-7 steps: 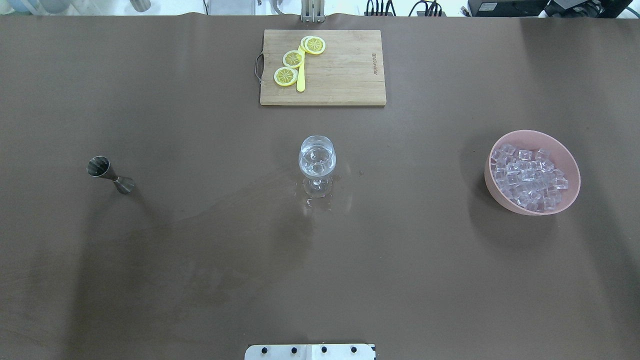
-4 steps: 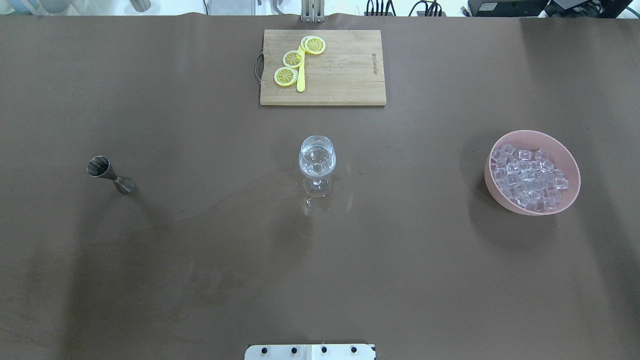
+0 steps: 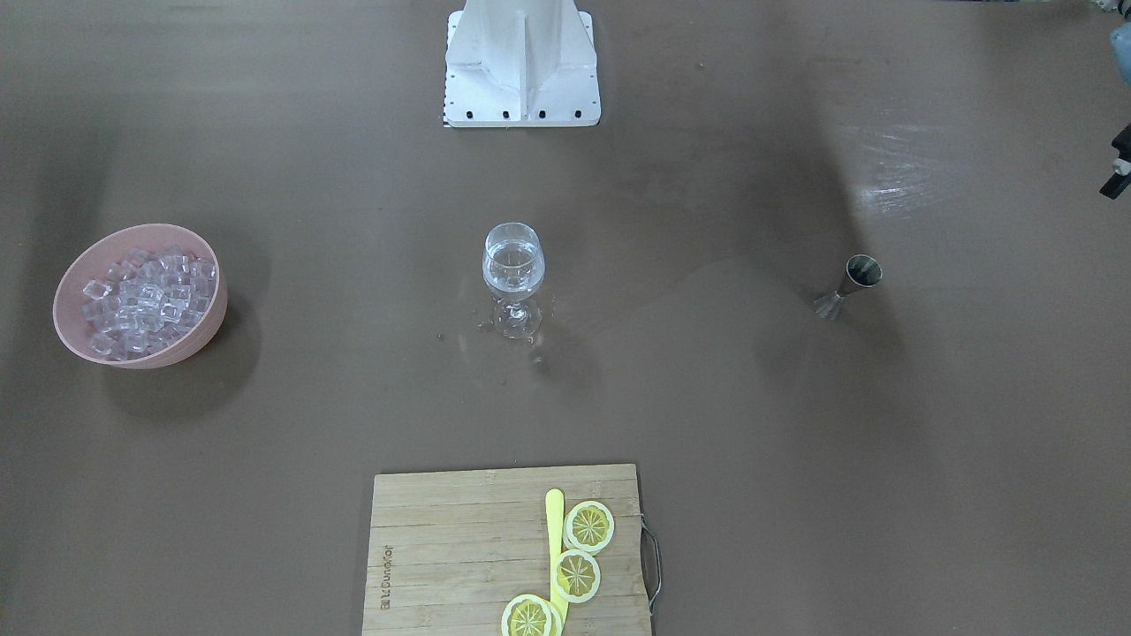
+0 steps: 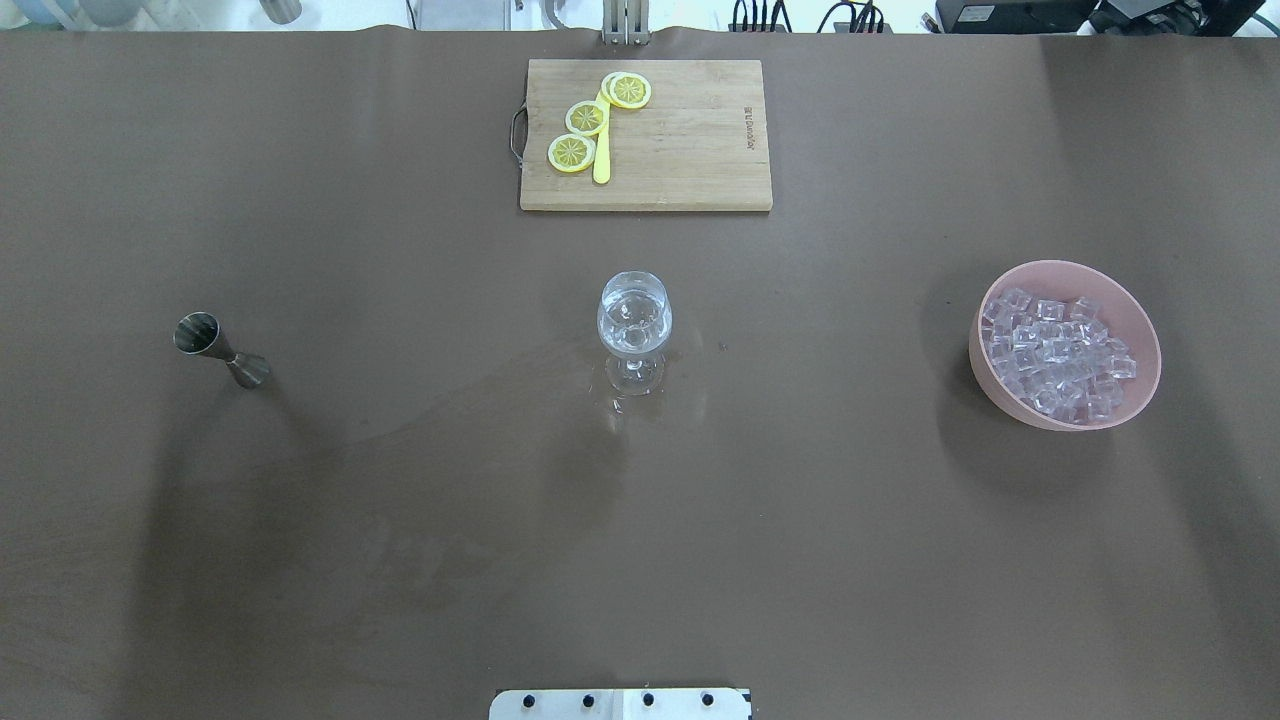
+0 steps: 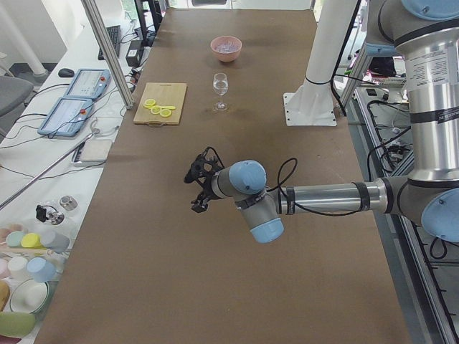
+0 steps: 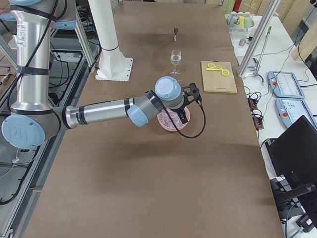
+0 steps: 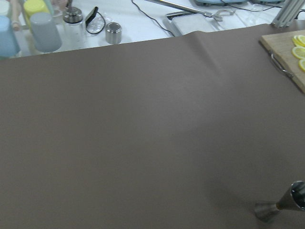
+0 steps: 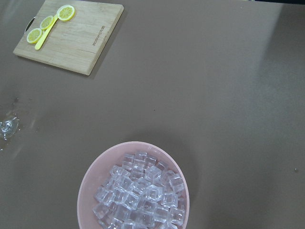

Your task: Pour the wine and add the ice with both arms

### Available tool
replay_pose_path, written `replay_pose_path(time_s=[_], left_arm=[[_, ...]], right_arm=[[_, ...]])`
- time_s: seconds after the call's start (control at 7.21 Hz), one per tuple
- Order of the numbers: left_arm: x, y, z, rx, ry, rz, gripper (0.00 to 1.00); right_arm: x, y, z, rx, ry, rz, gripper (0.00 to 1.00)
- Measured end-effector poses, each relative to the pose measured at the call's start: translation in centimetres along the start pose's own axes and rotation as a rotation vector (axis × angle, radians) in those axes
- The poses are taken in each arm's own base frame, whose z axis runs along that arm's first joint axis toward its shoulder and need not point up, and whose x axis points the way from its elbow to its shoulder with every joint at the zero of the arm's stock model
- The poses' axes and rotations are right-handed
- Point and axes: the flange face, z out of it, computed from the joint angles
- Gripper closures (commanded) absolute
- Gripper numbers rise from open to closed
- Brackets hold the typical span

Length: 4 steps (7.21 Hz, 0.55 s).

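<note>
A stemmed wine glass [image 4: 634,318] stands mid-table with a little clear wine in it; it also shows in the front view [image 3: 512,263]. Drops wet the cloth by its foot. A pink bowl [image 4: 1142,395] at the right holds many clear ice cubes [image 4: 1055,355]; the right wrist view shows the ice [image 8: 138,195] from above. A steel jigger [image 4: 220,348] stands at the left. My right gripper [image 6: 186,114] hangs to the right of the bowl, my left gripper [image 5: 198,195] over the table's left end. Both are open.
A wooden cutting board [image 4: 680,140] with lemon slices [image 4: 585,118] and a yellow knife lies at the far middle. The white robot base [image 3: 521,62] stands at the near edge. Cups and jars [image 7: 45,31] sit beyond the table's far edge, at the left.
</note>
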Motion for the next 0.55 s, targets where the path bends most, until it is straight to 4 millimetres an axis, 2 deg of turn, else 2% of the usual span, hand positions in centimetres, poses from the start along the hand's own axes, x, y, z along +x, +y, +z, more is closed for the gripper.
replay_pose_path(time_s=[0.28, 0.55], left_arm=[[2.5, 2.4, 4.6, -0.032, 0.051, 0.071, 0.03], [5.5, 3.8, 9.2, -0.008, 0.029, 0.146, 0.03]], right_arm=[[-0.6, 0.5, 0.6, 0.0, -0.018, -0.011, 0.0], [-0.8, 1.8, 0.5, 0.016, -0.032, -0.049, 0.0]])
